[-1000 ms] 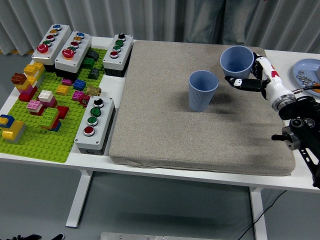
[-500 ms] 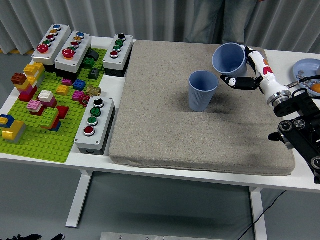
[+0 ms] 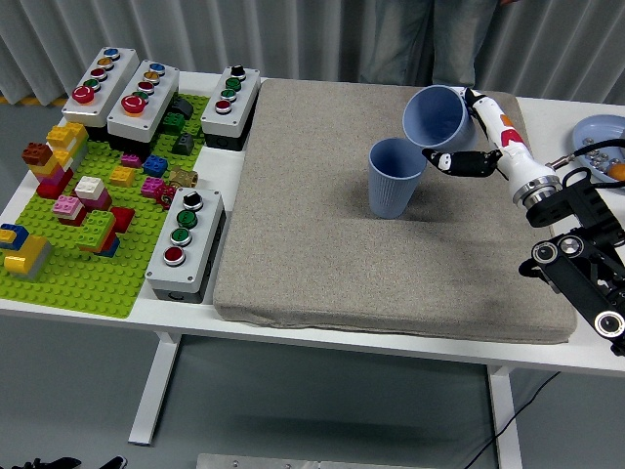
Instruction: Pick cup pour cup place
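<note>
Two blue cups on my screen: right hand (image 3: 476, 135) gripped tilted cup (image 3: 437, 118), mouth angled toward upright cup (image 3: 395, 177) on grey mat (image 3: 322, 244).

Tilted blue cup (image 3: 437, 116) above upright blue cup (image 3: 395, 177) on mat.

Both cups look like matt blue plastic with fine vertical ribbing: the held cup (image 3: 437, 115) and the standing cup (image 3: 395, 177) at its 7 o'clock. The mat (image 3: 322, 244) beneath is coarse grey-beige cloth, rough and dull. The right hand (image 3: 479, 137) shows glossy white and black plastic shells. The table (image 3: 293, 337) is smooth white laminate. The brick baseplate (image 3: 73, 264) is shiny studded green plastic.
</note>
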`<state>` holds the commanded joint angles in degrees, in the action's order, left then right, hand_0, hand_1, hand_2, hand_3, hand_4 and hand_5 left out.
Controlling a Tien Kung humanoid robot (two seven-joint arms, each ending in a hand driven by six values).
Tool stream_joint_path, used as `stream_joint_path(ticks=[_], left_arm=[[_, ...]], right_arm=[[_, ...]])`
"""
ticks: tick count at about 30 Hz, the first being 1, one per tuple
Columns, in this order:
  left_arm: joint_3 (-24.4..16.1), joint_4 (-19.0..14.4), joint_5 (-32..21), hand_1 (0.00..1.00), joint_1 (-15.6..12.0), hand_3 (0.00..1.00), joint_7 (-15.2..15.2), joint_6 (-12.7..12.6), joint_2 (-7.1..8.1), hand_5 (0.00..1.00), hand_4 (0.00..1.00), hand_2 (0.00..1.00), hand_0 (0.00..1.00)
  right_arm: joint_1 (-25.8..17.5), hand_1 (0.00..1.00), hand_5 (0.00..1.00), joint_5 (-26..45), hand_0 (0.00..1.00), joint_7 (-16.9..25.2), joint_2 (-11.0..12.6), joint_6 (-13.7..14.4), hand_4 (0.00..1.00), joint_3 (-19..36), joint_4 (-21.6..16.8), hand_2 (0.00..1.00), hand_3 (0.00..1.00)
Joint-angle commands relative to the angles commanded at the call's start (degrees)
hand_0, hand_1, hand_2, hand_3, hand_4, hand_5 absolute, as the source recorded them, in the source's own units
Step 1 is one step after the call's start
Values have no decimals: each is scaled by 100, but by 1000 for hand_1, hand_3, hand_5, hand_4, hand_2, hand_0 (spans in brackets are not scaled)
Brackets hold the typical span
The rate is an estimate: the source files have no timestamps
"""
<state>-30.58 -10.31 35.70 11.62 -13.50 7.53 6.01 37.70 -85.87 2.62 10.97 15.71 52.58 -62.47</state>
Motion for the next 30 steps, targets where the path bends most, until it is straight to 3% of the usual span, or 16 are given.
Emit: stream_joint_path(ticks=[30], left_arm=[[-20,0,45,762,-20,645,-14,6,6,998,506,816,778]], right_arm=[[18,769,106,-1154,888,181,-69,290,684,-31,60,657,674]])
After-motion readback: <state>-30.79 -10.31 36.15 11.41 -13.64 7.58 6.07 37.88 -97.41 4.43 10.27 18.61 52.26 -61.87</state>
